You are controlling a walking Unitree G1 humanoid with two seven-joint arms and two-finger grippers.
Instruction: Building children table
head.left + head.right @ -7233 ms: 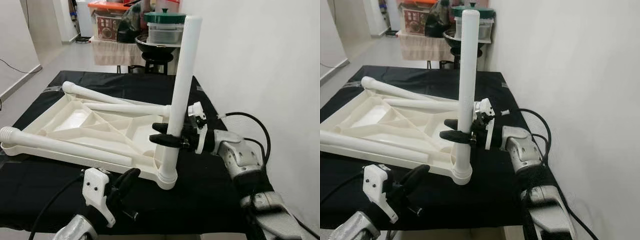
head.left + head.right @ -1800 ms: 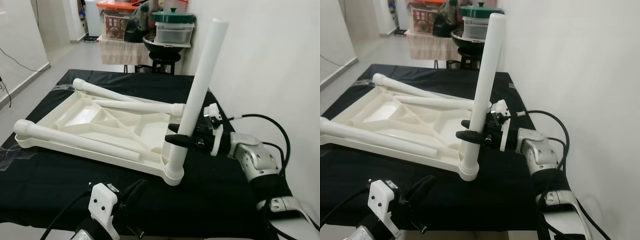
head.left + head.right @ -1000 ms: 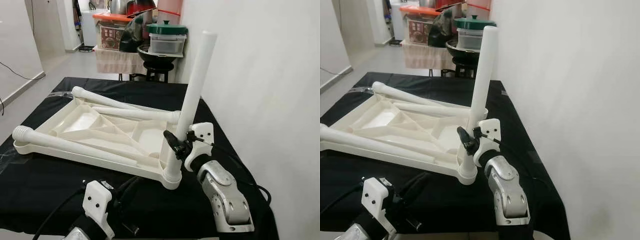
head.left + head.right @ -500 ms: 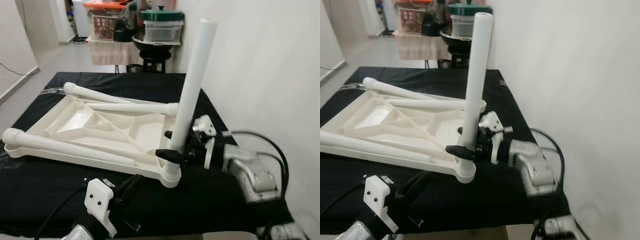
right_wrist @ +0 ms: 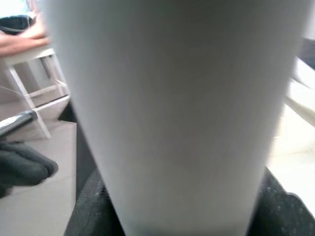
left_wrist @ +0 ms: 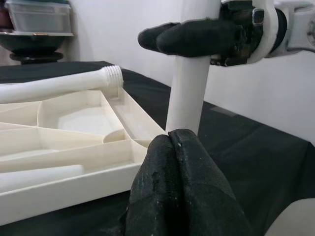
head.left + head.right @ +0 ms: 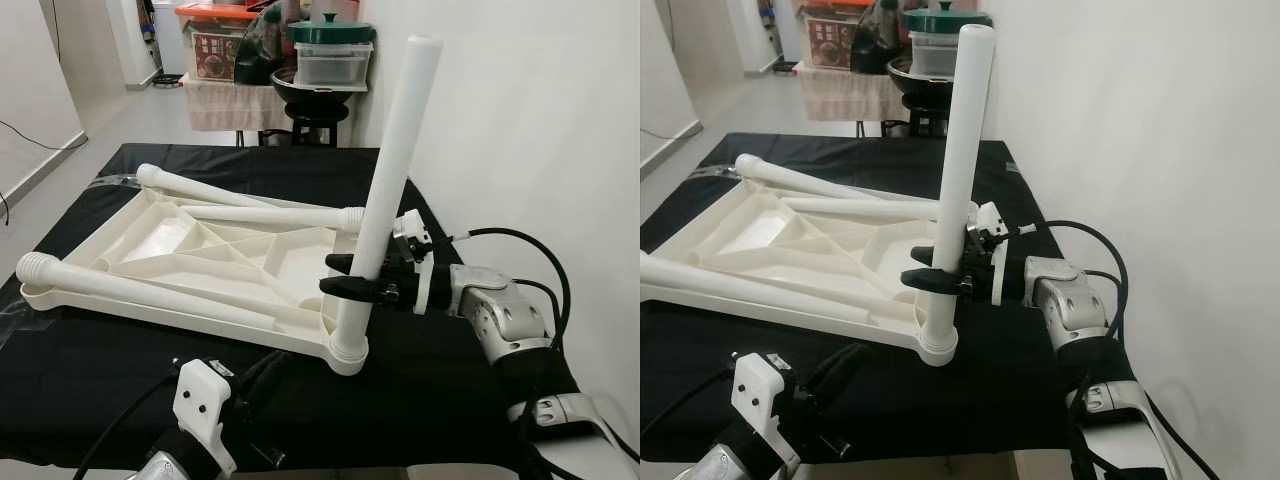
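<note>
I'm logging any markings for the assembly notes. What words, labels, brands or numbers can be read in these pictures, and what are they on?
No text can be read.
The box with the orange lid, on the far shelf: a printed label, too small and blurred to read.
The upright table leg, the upturned tabletop and the right gripper: no markings seen.

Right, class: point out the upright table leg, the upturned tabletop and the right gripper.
upright table leg [image 7: 398, 150], left eye view, mid shaft.
upturned tabletop [image 7: 170, 240], left eye view, ribbed underside.
right gripper [image 7: 352, 276], left eye view, between the fingertips, at the leg.
</note>
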